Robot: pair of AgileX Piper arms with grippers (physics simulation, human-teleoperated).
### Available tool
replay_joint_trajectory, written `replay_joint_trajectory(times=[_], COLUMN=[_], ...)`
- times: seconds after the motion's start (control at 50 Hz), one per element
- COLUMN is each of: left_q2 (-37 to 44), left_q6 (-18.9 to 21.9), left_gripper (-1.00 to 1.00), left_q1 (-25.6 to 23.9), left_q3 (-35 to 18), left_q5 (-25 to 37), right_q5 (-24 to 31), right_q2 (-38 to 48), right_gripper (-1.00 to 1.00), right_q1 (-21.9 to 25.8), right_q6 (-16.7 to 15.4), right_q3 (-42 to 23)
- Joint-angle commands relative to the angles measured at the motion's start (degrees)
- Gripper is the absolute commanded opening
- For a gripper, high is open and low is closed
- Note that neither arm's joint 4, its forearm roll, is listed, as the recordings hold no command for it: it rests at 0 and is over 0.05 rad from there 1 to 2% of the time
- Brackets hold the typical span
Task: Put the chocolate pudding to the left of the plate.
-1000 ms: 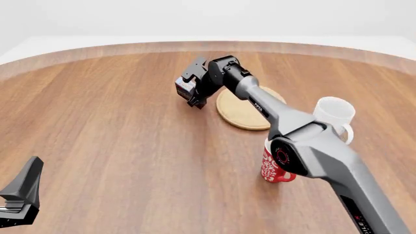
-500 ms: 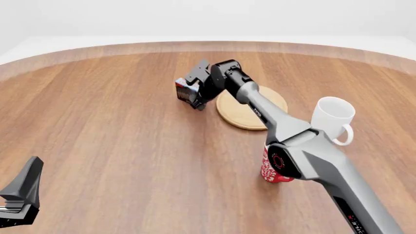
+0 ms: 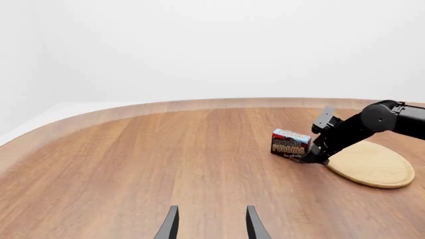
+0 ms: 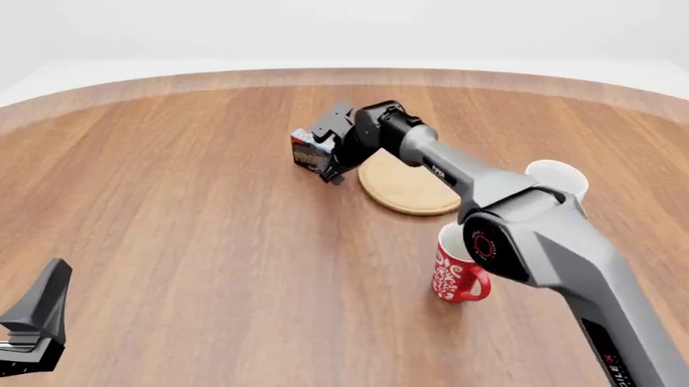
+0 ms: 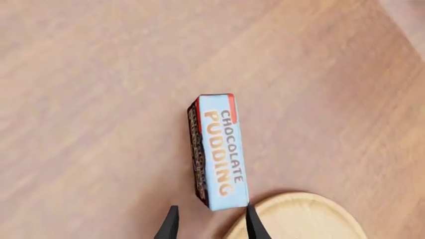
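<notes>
The chocolate pudding (image 4: 308, 151) is a small box with a dark brown front and a light blue top, and it stands on the table just left of the plate (image 4: 412, 190). The plate is a flat round light-wood disc. My right gripper (image 4: 326, 154) is open, its fingertips straddling the end of the box nearest the plate without clamping it. In the right wrist view the chocolate pudding (image 5: 218, 149) lies just beyond the right gripper (image 5: 211, 220), with the plate (image 5: 302, 219) rim beside it. My left gripper (image 3: 211, 223) stays open and empty, low at the near left.
A red patterned mug (image 4: 457, 276) stands near the right arm's elbow. A white mug (image 4: 557, 176) is partly hidden behind that arm at the right. The right arm stretches over the plate. Bare wood lies to the left of the box.
The right gripper lowered the box from above the table down onto the wood beside the plate and opened its fingers. The left arm has not moved.
</notes>
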Motion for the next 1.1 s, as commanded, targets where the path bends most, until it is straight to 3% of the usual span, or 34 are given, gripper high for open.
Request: replay_joint_trajectory(times=[0.02,0.2,0.38,0.92,1.1], left_q2=[0.0,0.0,0.0,0.0,0.0], left_q6=[0.0,0.0,0.0,0.0,0.0], left_gripper=[1.00,1.00,1.00,1.00,1.00], left_q1=[0.0,0.0,0.0,0.0,0.0], left_q3=[0.0,0.0,0.0,0.0,0.0], left_q5=[0.0,0.0,0.0,0.0,0.0], right_q5=[-6.8,-14.8,-18.4,-23.5,-22.5], right_q2=[-7.3,-17.7,-23.9,-38.2,-40.0], right_gripper=[1.00,1.00,1.00,1.00,1.00], right_q1=[-0.1,-0.7,-0.3,1.0,1.4], right_q6=[0.8,2.3,3.1,4.3,3.8], right_q3=[12.9,29.5,37.6,52.2,51.7])
